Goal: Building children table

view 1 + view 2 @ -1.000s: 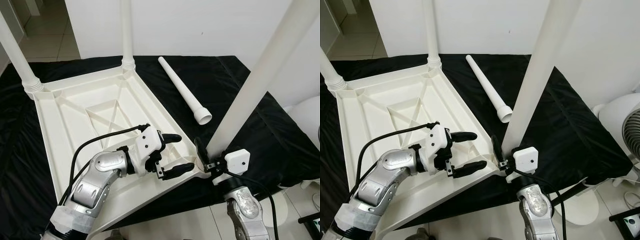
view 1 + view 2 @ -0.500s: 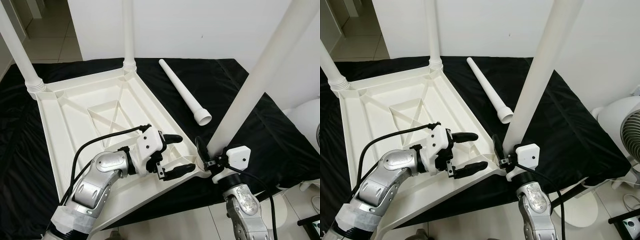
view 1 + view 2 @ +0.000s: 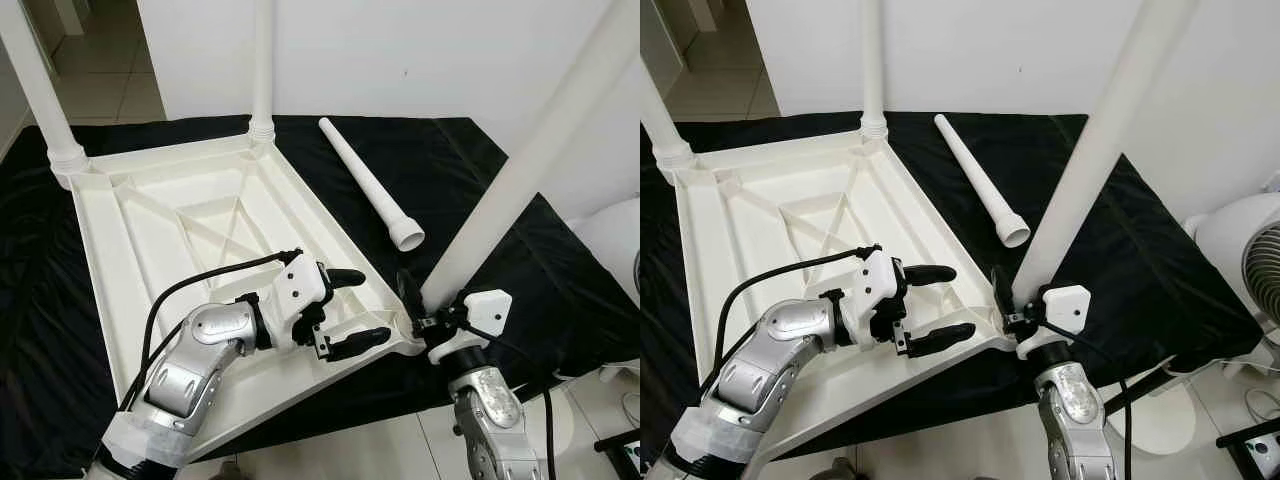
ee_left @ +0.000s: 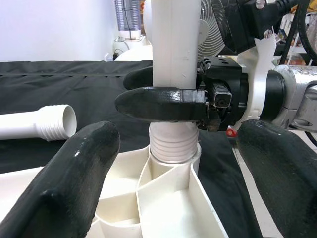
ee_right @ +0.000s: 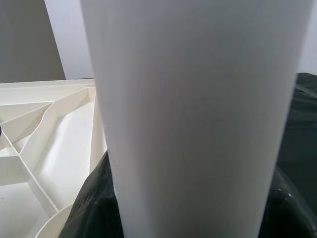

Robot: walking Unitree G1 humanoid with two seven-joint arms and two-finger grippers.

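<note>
A white table top (image 3: 150,240) lies upside down on a black cloth (image 3: 470,180). Two white legs stand in its far corners (image 3: 45,110) (image 3: 263,70). A third leg (image 3: 530,170) rises tilted from the near right corner, its ribbed end (image 4: 173,148) in the socket. My right gripper (image 3: 418,300) is shut on this leg just above the socket. My left gripper (image 3: 372,306) hovers open over the same corner, its fingers (image 4: 74,168) pointing toward the socket but short of it, touching nothing. A fourth leg (image 3: 365,185) lies loose on the cloth.
A white fan (image 3: 1250,270) stands to the right, beyond the cloth. A white wall (image 3: 420,50) runs along the back. Light floor tiles (image 3: 380,450) show at the cloth's near edge, where my arms come in.
The held leg leans a little further to the right, and my right gripper has shifted slightly right with it. The view has moved a bit. My left gripper stays where it was.
</note>
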